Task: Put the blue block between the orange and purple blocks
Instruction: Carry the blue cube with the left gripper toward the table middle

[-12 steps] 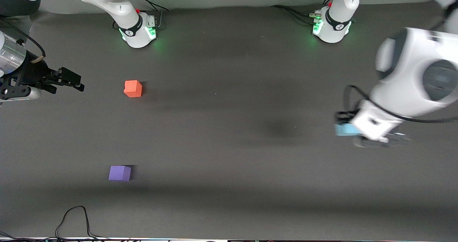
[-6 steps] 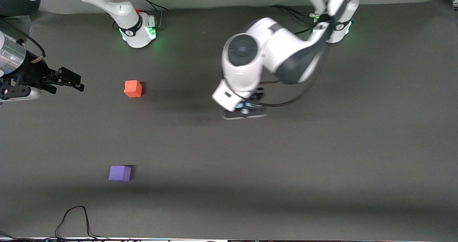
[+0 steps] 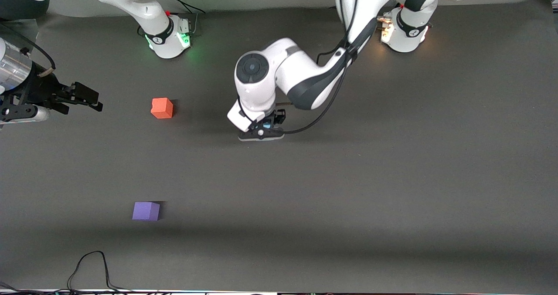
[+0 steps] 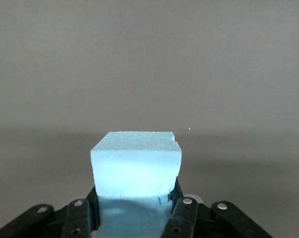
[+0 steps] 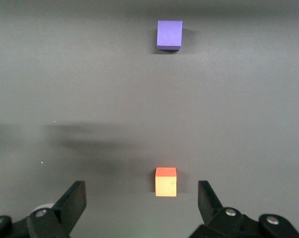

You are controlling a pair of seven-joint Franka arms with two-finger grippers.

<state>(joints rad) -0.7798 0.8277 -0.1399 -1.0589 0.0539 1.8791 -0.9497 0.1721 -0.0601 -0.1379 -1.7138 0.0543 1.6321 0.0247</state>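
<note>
The blue block (image 4: 136, 168) sits clamped between the left gripper (image 3: 263, 128) fingers (image 4: 181, 218), held up over the bare mat near the middle of the front frame, slightly above centre; in that view only a sliver of blue shows (image 3: 267, 123) under the wrist. In the left wrist view the block fills the lower centre, top edge nicked at one corner, grey mat (image 4: 149, 64) past it. Near to far in the front view: a black cable (image 3: 89, 269) loops at the lower left edge; the purple block (image 3: 146, 211) lies lower left, nearest the camera of the cubes; the orange block (image 3: 162, 108) lies above it in the frame, farther from the camera, roughly in line with it, the two well apart with bare mat between. The held block is over the mat about level with the orange block, off toward the left arm's end from it. The right gripper (image 3: 83, 96) waits at the left edge of the frame, in the air, fingers (image 5: 73, 201) spread apart and holding nothing; its wrist view shows the orange block (image 5: 166, 181) between the fingertips' spread and the purple block (image 5: 169, 34) at the top. No readable writing or labels anywhere.
</note>
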